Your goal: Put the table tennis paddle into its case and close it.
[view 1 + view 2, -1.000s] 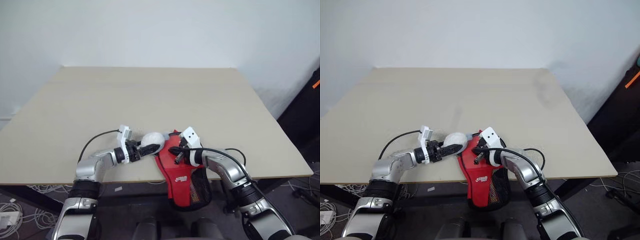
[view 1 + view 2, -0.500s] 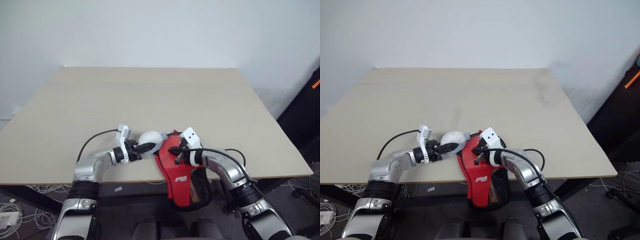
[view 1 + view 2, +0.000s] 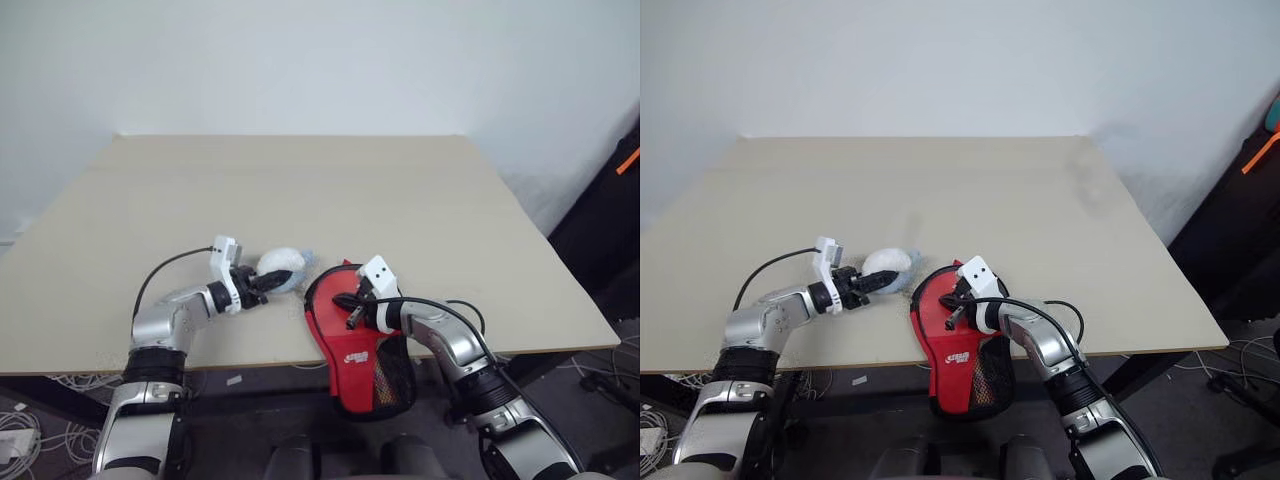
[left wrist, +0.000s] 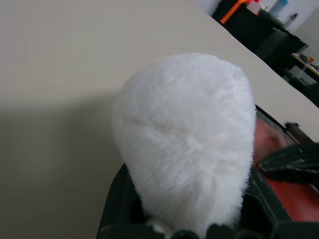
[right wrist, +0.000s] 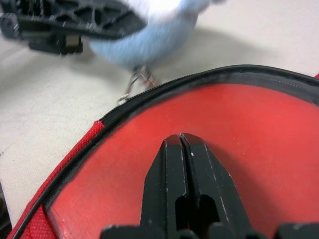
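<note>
the left claw (image 3: 262,282) is clamped on a white fluffy pom-pom (image 3: 281,264), which hangs by a small metal ring from the zip edge of the case (image 3: 352,330). compared with a second ago, the left claw has closed in on the pom-pom and carried it away to the robot's left and a little farther onto the surface (image 3: 300,190); then it sat right against the case's rounded end, now there is a clear gap of bare surface between the two. since the pom-pom looks like the zip pull, this likely means the zip is being drawn around the rim, so the closing step appears to be under way.

the right claw (image 5: 180,149) has its two black fingers pressed together with nothing between them, its tips resting on the red face of the case and pinning it down; it has not shifted.

the case lies at the near edge of the surface, in front of the robot's right side. its long axis runs from the far side towards the robot: the broad rounded end lies on the surface, pointing away, while the narrower handle end with the black mesh pocket and white logo hangs over the near edge, pointing down and towards the robot. the paddle itself cannot be seen; presumably it is inside, though i cannot confirm it.
</note>
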You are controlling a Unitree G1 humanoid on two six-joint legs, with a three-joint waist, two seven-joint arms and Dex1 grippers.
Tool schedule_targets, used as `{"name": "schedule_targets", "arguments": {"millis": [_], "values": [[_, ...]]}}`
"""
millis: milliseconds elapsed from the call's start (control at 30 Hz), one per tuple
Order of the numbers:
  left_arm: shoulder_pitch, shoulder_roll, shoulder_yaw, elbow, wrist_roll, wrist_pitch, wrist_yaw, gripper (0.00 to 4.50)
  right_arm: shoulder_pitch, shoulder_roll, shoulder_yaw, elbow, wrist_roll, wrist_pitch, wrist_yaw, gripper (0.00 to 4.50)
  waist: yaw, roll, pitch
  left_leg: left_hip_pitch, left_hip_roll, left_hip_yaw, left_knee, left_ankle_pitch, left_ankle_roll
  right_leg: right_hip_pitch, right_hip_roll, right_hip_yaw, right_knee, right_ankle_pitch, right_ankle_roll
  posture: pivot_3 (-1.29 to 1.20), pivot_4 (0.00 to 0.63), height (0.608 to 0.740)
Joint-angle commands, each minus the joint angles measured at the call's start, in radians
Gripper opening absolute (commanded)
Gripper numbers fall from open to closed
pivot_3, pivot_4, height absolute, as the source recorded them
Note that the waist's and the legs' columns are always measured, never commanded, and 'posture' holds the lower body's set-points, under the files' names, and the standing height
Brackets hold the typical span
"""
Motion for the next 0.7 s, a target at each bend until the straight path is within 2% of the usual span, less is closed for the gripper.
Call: {"name": "schedule_targets", "arguments": {"millis": [33,367,700], "values": [[-0.051,0.019,0.038,0.021,0.016,-0.052,0.021,1.34,0.006,0.004,-0.016,0.037,-0.009,-0.026,0.006,0.0,0.0,0.0,0.0,0.0,0.0,0.0,0.0,0.0,0.0,0.0,0.0,0.0,0.0,0.0,0.0,0.0,0.0,0.74],[-0.106,-0.03,0.02,0.089,0.053,-0.103,0.042,1.34,0.009,0.018,-0.008,0.086,-0.027,-0.081,0.024,0.0,-0.006,-0.002,-0.001,0.001,0.0,0.0,0.0,0.0,-0.001,0.0,0.0,0.0,0.001,0.0,0.0,0.0,0.0,0.74],[-0.309,-0.116,0.012,0.336,0.139,-0.261,0.087,1.34,0.004,0.026,0.0,0.109,-0.046,-0.095,0.04,0.0,-0.006,-0.003,-0.002,0.001,0.0,-0.001,0.0,0.001,-0.001,0.001,0.001,0.0,0.001,0.0,0.0,0.0,0.0,0.74]]}}
